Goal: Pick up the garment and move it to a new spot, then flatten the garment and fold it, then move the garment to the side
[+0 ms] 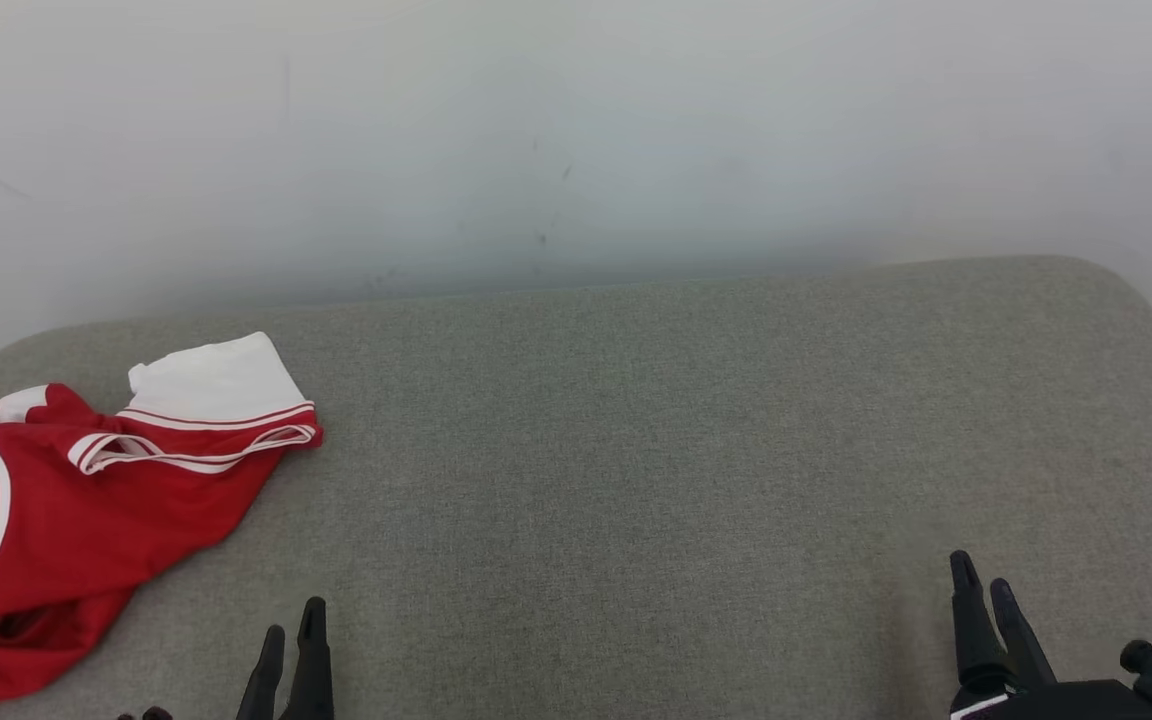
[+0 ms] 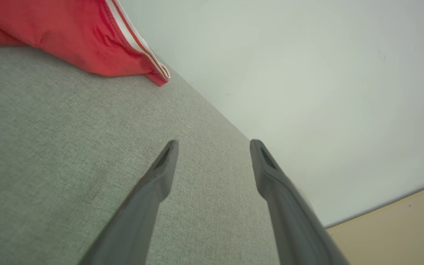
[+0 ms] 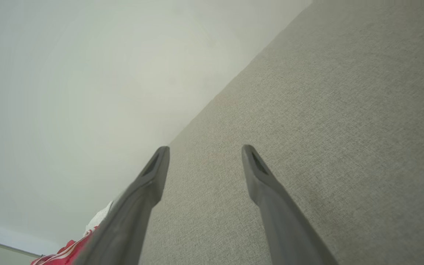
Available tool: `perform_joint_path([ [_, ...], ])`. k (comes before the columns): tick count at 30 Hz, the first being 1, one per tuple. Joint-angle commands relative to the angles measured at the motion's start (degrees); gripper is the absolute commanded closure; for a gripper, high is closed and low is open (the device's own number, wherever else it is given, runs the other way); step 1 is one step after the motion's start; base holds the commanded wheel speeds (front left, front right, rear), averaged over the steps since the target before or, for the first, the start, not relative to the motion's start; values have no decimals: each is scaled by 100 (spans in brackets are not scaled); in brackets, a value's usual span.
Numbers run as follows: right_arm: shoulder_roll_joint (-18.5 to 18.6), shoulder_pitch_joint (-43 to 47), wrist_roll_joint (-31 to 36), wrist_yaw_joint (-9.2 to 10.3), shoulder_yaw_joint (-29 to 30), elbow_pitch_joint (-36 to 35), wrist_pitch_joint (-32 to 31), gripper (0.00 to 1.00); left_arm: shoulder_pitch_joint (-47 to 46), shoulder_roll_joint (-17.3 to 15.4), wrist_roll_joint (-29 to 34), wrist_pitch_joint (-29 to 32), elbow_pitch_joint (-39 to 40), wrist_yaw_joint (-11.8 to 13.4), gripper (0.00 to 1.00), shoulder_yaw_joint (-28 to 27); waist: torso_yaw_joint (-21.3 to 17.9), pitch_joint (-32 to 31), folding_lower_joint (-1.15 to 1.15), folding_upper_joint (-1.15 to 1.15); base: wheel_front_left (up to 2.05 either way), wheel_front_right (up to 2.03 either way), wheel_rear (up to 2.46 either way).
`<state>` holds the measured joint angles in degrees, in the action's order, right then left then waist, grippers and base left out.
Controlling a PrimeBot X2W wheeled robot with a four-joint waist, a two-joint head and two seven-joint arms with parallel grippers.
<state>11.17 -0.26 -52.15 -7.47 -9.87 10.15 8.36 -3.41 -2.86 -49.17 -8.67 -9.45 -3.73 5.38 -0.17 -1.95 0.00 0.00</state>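
Long dark tapered fingers [image 2: 160,176], slotted near the tips, were seen on the left gripper [image 1: 294,620] and right gripper [image 1: 982,572]; a black knobbed mount [image 1: 1076,698] was fitted at five o'clock

Grey fabric-covered surface [image 1: 686,420] with rounded corners, plain white wall [image 1: 576,130] behind, tan floor [image 2: 399,235], even light

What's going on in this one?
Nothing is being handled yet. A red and white garment lies crumpled at the left end of a grey padded surface. The left pincer and right pincer sit at the near edge, both open and empty, neither touching the cloth. The left one is nearer to it. The pickup, flattening and folding are not yet done.
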Motion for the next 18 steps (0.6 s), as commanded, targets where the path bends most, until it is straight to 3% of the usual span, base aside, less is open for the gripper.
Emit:
perform_joint_path([
  [1,60,-140,271,-2,-72,-82,50,0,1,-3,244,-50,115,35,0,3,-8,2,0,0,0,0,0],
  [18,38,-153,1836,-2,-617,-59,243,0,236,-3,1605,-227,433,293,0,81,-3,-173,0,0,0,0,0],
])
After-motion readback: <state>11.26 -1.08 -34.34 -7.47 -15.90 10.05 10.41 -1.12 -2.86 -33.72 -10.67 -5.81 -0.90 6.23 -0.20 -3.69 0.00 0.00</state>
